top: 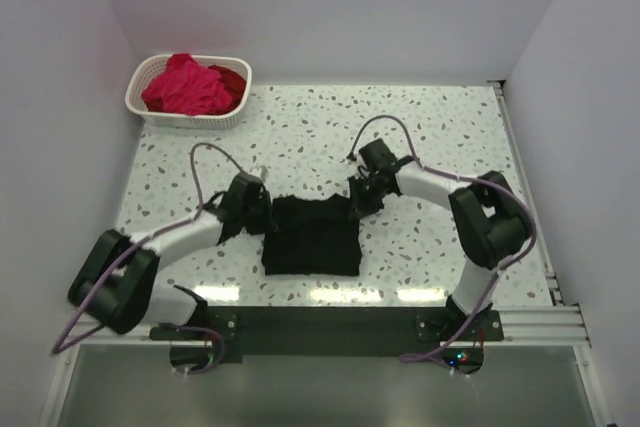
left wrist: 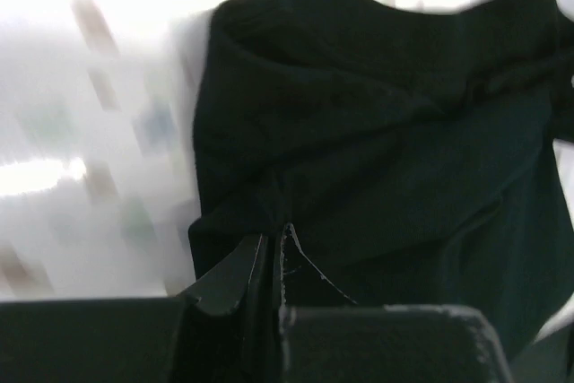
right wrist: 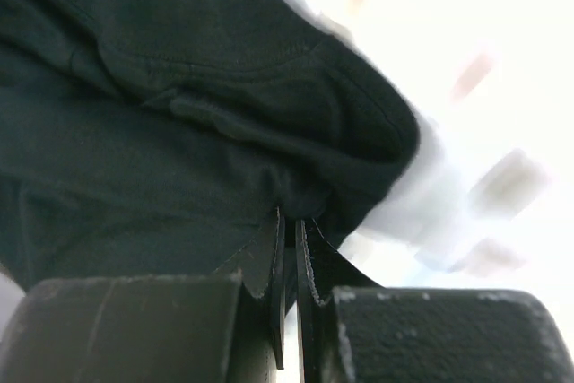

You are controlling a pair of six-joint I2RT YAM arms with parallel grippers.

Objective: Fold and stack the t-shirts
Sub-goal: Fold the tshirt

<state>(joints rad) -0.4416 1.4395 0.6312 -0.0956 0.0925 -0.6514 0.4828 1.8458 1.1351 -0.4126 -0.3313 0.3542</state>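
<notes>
Left gripper (left wrist: 273,244), right gripper (right wrist: 289,226): clamped on shirt (top: 312,237) at far corners. Move both together, level; keep edge taut, lay it square

A white tabletop (top: 430,127) speckled with grey and brown is enclosed by pale walls (top: 340,7) on three sides. An aluminium rail (top: 523,182) is fitted along its right edge. Glare is reflected near the front edge.
</notes>
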